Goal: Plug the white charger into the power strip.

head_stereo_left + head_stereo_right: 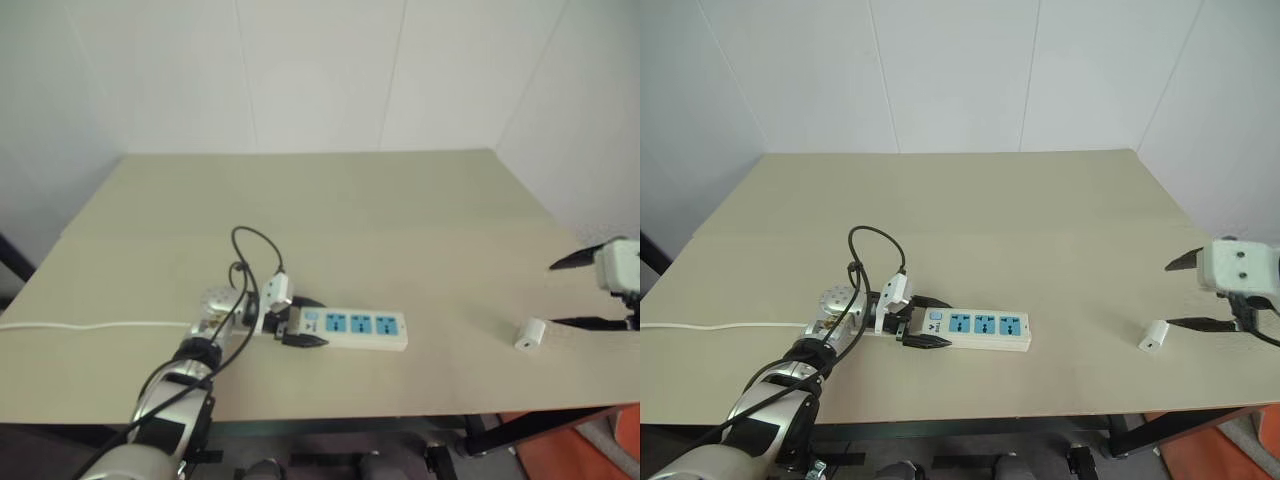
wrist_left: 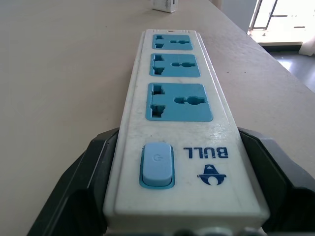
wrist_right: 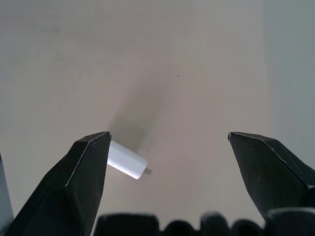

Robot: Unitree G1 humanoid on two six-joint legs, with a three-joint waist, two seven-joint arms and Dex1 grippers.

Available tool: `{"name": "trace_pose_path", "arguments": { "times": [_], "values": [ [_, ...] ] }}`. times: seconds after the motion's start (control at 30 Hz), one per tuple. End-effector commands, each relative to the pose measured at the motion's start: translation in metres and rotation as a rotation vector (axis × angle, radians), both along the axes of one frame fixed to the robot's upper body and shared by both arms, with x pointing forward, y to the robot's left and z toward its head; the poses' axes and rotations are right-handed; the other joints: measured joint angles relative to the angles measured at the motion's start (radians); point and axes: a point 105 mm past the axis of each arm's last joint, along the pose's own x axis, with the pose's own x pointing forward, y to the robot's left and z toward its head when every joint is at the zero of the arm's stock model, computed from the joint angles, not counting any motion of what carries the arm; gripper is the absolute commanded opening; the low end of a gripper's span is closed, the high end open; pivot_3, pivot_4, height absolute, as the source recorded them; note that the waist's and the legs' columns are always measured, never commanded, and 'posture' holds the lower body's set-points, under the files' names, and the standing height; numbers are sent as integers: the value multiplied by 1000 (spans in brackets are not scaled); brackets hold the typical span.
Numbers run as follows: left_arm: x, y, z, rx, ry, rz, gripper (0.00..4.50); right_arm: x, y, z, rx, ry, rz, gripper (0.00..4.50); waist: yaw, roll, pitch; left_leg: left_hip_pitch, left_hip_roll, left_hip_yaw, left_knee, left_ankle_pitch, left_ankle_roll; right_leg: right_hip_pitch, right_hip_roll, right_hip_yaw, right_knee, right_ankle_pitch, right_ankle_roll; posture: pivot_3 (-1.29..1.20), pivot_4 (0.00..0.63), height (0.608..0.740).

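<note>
The power strip [image 1: 365,325] lies on the beige table near its front edge, its three blue sockets facing up. My left gripper [image 1: 322,322] is shut on the strip's switch end, with a black finger [image 2: 81,191] on each long side. The white charger [image 1: 530,334] lies on its side on the table, far to the right of the strip and apart from it. My right gripper [image 1: 553,295] hovers open just right of the charger. In the right wrist view the charger [image 3: 127,162] sits on the table beyond one finger [image 3: 86,177], its prongs sticking out.
The strip's thin white cord [image 1: 90,325] runs left across the table [image 1: 320,200] and off its edge. White walls stand behind the table and to its right. An orange object [image 1: 600,450] sits on the floor below the front right corner.
</note>
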Motion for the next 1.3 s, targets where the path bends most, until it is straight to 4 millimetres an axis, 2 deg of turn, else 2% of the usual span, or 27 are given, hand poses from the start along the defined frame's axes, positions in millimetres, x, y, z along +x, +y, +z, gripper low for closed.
{"name": "trace_pose_path", "arguments": {
  "times": [0.03,0.17,0.47,0.73,1.3],
  "values": [
    [-8,-2,-14,61,41,-39,3300,-3,-4,-6,-138,26,129,4500,1,0,0,0,0,0,0,0,0,0,0,0,0,0,0,0,150,740],
    [-8,-1,-15,61,39,-31,3300,-3,-8,-18,-277,58,238,4500,0,0,0,1,0,0,0,0,0,0,0,0,0,0,0,0,150,740],
    [-9,2,-16,61,40,-20,3300,6,-9,-30,-511,89,445,4500,-2,1,0,4,0,0,-1,0,0,3,0,1,1,-1,-2,0,150,740],
    [-8,1,-16,58,36,-11,3300,13,-9,-41,-580,118,521,4500,-4,1,0,13,-1,0,-2,0,0,13,-1,1,0,-2,-3,0,150,740],
    [-8,4,-16,56,31,13,3300,25,1,-71,-601,148,596,4500,-4,1,0,15,-1,-1,-2,0,0,14,-1,1,0,-2,-3,0,150,740]
  ]
}}
